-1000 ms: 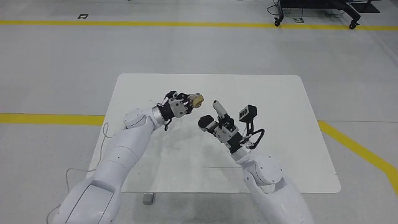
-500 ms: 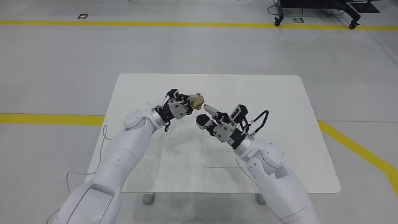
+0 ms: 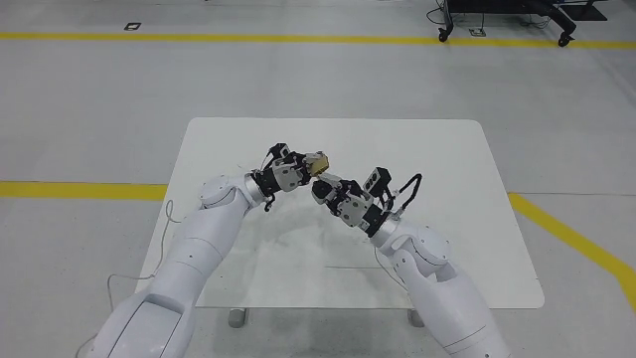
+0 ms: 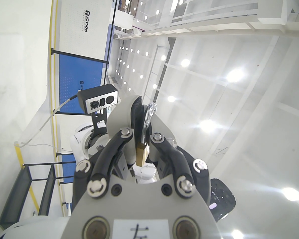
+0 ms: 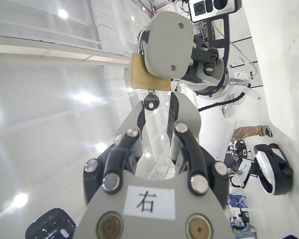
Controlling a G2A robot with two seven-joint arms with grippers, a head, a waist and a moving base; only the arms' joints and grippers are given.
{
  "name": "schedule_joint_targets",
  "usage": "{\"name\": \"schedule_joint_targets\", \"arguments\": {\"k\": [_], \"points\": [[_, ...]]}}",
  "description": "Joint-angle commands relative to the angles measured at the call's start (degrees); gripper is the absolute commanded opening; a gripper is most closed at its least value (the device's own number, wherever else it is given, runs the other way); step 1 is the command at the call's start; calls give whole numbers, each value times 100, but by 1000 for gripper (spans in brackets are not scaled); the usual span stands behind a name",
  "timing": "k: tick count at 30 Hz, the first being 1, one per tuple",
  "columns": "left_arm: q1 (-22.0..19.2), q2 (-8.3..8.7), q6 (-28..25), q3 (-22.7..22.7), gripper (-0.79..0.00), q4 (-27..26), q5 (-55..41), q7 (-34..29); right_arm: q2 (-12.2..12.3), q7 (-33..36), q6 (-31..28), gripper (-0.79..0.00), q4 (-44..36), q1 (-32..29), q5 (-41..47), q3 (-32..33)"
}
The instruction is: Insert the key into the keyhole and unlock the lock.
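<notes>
Table: white, on a grey floor with yellow lines.
Lock: brass, held in the air over the table's middle, keyhole end toward the right arm.
Left gripper: clenched on the lock's shackle.
Key: blade in the keyhole, head sticking out.
Right gripper: closing, its 2 fingers either side of the key's head.
Change: 1 s ago the right gripper hung well back from the lock and has since closed in. The left gripper has barely shifted.
</notes>
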Motion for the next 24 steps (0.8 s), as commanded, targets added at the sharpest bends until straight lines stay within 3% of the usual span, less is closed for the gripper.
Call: {"name": "schedule_joint_targets", "arguments": {"k": [1, 24], "points": [[-5, -1, 2, -2, -785, 7, 10, -6, 2, 15, 12, -785, 21, 0, 47, 1], [-38, -12, -182, 69, -785, -44, 369, -57, -3, -409, -45, -785, 159, 111, 145, -56]]}}
